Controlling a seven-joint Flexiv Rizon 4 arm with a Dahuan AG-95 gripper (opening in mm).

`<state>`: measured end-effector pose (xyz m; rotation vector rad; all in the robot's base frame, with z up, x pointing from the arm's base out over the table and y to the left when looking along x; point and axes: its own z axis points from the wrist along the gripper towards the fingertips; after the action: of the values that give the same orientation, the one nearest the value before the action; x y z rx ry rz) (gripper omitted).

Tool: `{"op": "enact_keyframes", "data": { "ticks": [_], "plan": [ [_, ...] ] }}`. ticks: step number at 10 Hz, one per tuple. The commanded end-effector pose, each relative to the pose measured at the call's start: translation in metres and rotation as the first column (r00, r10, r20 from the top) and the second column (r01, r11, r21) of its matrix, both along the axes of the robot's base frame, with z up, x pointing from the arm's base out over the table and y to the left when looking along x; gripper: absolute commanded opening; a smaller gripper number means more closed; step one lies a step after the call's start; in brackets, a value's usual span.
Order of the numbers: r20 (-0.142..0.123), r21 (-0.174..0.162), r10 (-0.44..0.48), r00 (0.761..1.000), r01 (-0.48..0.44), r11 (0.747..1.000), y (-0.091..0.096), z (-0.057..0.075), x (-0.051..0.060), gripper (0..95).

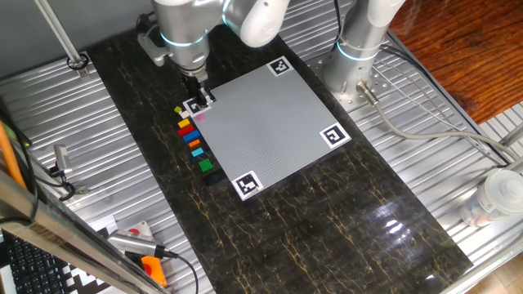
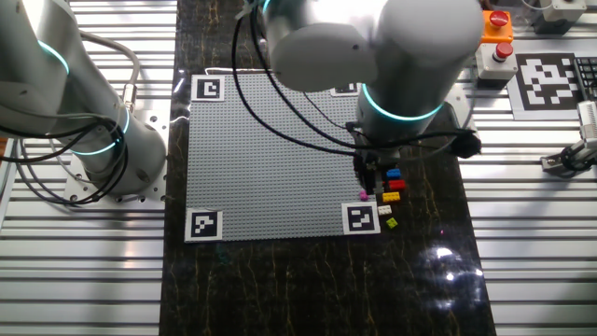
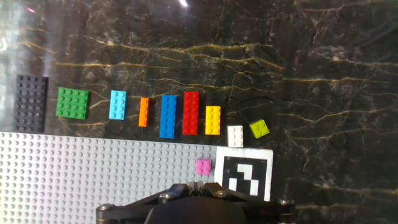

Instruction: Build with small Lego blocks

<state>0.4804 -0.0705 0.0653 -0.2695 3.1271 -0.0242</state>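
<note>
In one fixed view, the gripper [image 1: 196, 100] hangs over the plate's corner marker, bricks [image 1: 194, 143] lined just beside it on the table [image 1: 327, 220]. In the hand view, the pink brick [image 3: 203, 166] sits directly ahead on the grey plate [image 3: 93, 174]; whether the jaws are parted or closed cannot be told.

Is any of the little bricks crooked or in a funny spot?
Yes. The small lime-green plastic brick sits tilted at the end of the otherwise straight row, and the small pink plastic brick sits alone on the big grey studded plate.
</note>
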Motion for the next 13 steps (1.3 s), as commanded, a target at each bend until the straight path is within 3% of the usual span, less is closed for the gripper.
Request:
{"op": "enact_keyframes", "data": {
  "ticks": [1, 6, 12, 13],
  "plan": [
    [-0.003, 0.0, -0.012, 1.0, 0.012, 1.0, 0.0035, 0.0018, 0.0006, 0.0],
    [0.001, -0.003, -0.013, 1.0, 0.013, 1.0, 0.0095, 0.0105, -0.0001, 0.0],
    [0.022, 0.006, -0.021, 1.0, 0.021, 1.0, 0.0096, 0.0108, 0.0001, 0.0],
    [0.015, 0.005, -0.024, 1.0, 0.024, 1.0, 0.0096, 0.0108, 0.0001, 0.0]
  ]
}}
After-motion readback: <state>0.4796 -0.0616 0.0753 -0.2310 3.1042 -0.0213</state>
